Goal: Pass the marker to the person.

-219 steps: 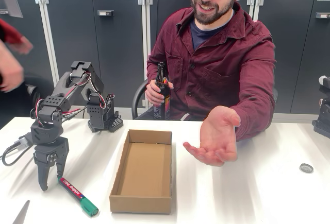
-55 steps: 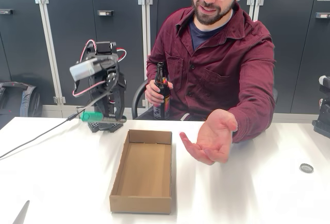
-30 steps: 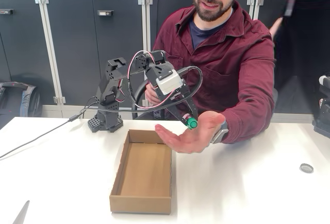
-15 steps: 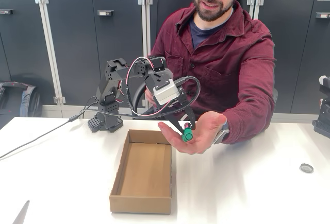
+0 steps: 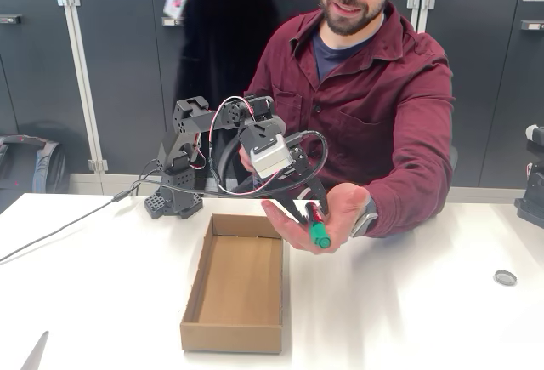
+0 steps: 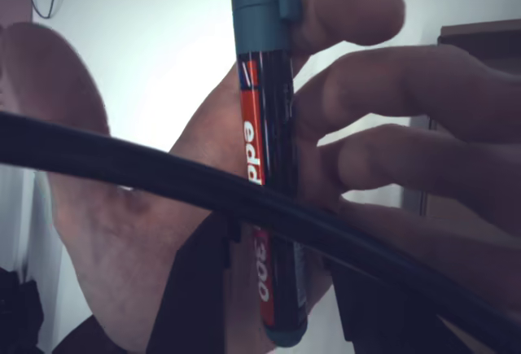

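Observation:
The marker point(image 5: 316, 229), with a green cap and a dark barrel with a red label, lies tilted in the person's upturned palm point(image 5: 344, 208) above the far end of the box. The person point(image 5: 374, 89) sits behind the table in a maroon shirt. My gripper point(image 5: 306, 207) hovers right over the palm. In the wrist view the marker point(image 6: 269, 167) rests lengthwise on the hand point(image 6: 114, 207), whose fingers curl at its right. My gripper point(image 6: 277, 268) is open, with a dark finger point(image 6: 195, 289) on each side and a small gap to the barrel.
An open cardboard box point(image 5: 191, 302) stands in the middle of the table below the hand. A bottle cap point(image 5: 505, 277) lies at the right. A passer-by point(image 5: 223, 30) in a red top walks behind my arm's base point(image 5: 174, 202). A black cable point(image 6: 163, 177) crosses the wrist view.
The marker has tipped cap-down and settled into the palm, and my jaws have parted off it. The hand stayed open under it. A passer-by has come in behind the arm.

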`<state>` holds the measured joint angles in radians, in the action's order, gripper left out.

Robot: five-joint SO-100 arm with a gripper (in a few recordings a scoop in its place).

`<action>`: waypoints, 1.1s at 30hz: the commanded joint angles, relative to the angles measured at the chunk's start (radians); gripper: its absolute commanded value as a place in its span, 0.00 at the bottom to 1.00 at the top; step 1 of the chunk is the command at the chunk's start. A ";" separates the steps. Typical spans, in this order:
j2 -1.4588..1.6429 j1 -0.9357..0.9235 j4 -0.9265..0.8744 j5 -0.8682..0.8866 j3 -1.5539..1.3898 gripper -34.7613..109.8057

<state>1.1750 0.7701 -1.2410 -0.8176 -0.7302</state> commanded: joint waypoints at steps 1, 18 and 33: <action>0.089 0.008 0.029 -0.005 0.003 0.36; 0.345 -0.115 0.002 -0.103 -0.127 0.33; 0.350 -0.167 -0.086 -0.083 -0.031 0.33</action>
<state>1.4603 0.5937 -1.3177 -0.9035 -0.8237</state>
